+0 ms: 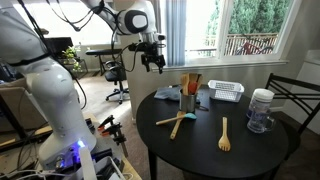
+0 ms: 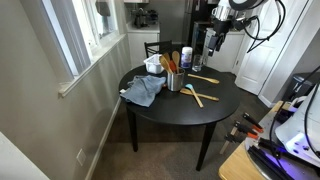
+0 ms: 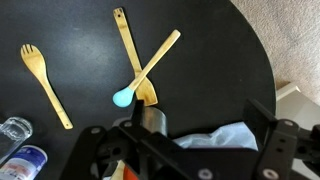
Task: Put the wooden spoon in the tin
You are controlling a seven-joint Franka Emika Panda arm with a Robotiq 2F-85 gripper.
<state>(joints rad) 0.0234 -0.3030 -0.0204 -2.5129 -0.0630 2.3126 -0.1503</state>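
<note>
The wooden spoon [image 3: 150, 65], light wood with a teal bowl, lies flat on the black round table [image 3: 220, 60], crossed over a plain all-wood spatula [image 3: 128, 50]. It shows in both exterior views [image 1: 176, 125] [image 2: 197, 97]. The grey tin [image 1: 188, 101] [image 2: 176, 81] stands upright near the table's middle with wooden utensils sticking out of it; in the wrist view [image 3: 152, 120] only its side shows, next to the teal bowl. My gripper [image 3: 197, 112] [image 1: 152, 58] [image 2: 215, 38] is open and empty, high above the table and apart from the spoon and the tin.
A short wooden fork [image 3: 45, 85] [image 1: 224, 133] lies apart from the spoon and the spatula. A light blue cloth [image 3: 220, 135] [image 2: 143, 90] lies beside the tin. A clear glass jar [image 1: 260, 110] and a white slotted basket [image 1: 226, 92] stand near the table's edge. A chair [image 1: 295, 95] is next to the table.
</note>
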